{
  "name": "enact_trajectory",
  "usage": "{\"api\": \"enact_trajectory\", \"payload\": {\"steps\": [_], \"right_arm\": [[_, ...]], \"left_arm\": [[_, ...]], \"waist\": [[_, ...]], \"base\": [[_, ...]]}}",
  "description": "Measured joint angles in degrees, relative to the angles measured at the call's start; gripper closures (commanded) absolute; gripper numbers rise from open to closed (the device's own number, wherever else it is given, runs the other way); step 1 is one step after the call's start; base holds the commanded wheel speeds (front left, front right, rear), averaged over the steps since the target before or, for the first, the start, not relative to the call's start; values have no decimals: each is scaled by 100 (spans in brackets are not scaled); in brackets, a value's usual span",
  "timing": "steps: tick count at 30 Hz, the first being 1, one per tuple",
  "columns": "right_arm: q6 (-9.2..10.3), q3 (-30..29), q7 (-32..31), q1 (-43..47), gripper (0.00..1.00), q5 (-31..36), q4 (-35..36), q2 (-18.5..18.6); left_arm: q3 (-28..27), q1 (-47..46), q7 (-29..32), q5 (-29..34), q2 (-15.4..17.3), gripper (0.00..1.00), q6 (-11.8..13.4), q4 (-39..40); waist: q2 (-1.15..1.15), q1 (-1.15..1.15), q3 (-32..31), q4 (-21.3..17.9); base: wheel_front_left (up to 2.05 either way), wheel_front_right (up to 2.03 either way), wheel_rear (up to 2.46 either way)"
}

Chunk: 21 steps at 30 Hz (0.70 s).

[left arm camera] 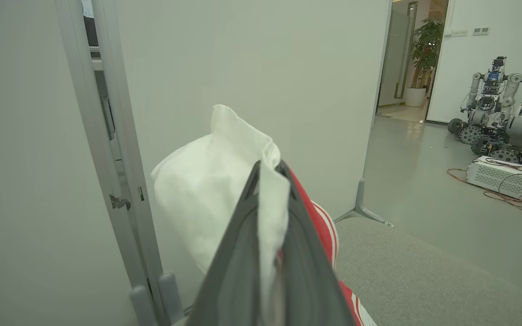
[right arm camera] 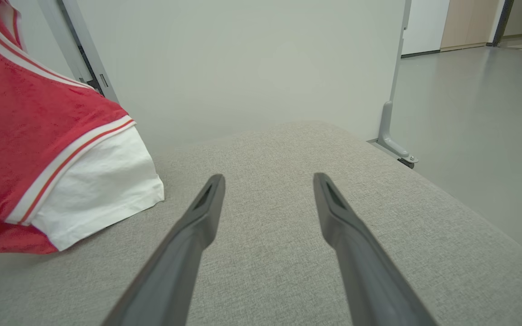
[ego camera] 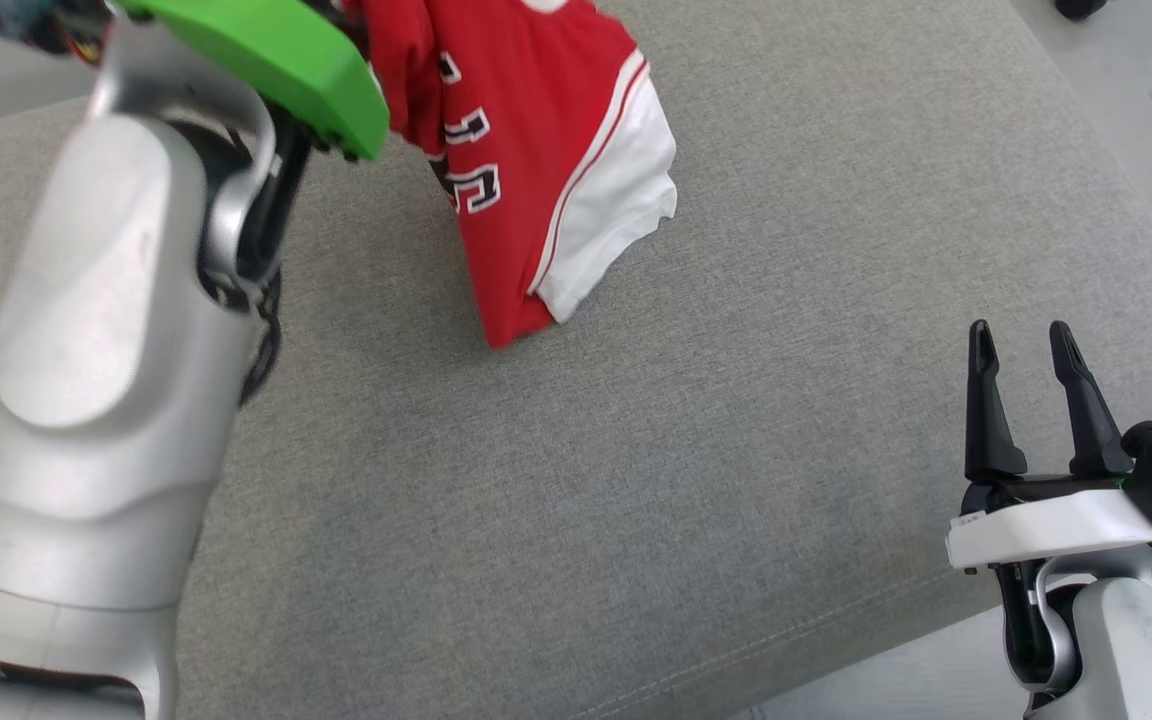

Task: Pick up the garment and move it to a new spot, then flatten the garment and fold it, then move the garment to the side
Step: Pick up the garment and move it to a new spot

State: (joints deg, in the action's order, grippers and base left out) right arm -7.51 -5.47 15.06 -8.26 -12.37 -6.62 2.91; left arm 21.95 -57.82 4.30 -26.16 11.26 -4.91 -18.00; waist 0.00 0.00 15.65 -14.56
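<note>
The left hand point(left arm camera: 268, 168), its fingers pressed together, pinches a white fold of the red-and-white garment point(ego camera: 536, 170). The garment hangs from it, its lower end reaching the grey fabric surface point(ego camera: 636, 500). The right hand point(ego camera: 1021, 335), fingers spread and holding nothing, sits well apart from the garment.

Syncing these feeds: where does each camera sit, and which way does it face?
Head view: on the head, looking down at the grey cushion; left forearm and open right tool show.
Left wrist view: faces a white wall along the left tool, shut on the red garment.
Right wrist view: looks low across the cushion between its open fingers.
Shared: head and right wrist show the garment's white panel.
</note>
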Motion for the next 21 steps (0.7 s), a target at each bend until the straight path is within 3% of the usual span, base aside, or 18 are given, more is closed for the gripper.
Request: {"api": "enact_trajectory", "payload": {"steps": [11, 19, 20, 21], "right_arm": [[0, 193, 0, 27, 0, 104, 22, -4], [0, 296, 0, 103, 0, 133, -25, -5], [0, 312, 0, 113, 0, 133, -31, -5], [0, 323, 0, 122, 0, 135, -38, -5]], "left_arm": [[466, 1907, -543, -209, -339, 100, 57, -494], [1135, 2689, -687, -226, -637, 100, -47, -789], [1207, 2722, -720, -212, -662, 88, -60, -825], [1262, 2732, -765, -200, -680, 45, -64, -843]], "waist": [[0, 0, -141, 177], [0, 0, -282, 326], [0, 0, -310, 345], [0, 0, -338, 364]], "base": [[0, 0, 0], [0, 0, 0], [0, 0, 0], [0, 0, 0]]}}
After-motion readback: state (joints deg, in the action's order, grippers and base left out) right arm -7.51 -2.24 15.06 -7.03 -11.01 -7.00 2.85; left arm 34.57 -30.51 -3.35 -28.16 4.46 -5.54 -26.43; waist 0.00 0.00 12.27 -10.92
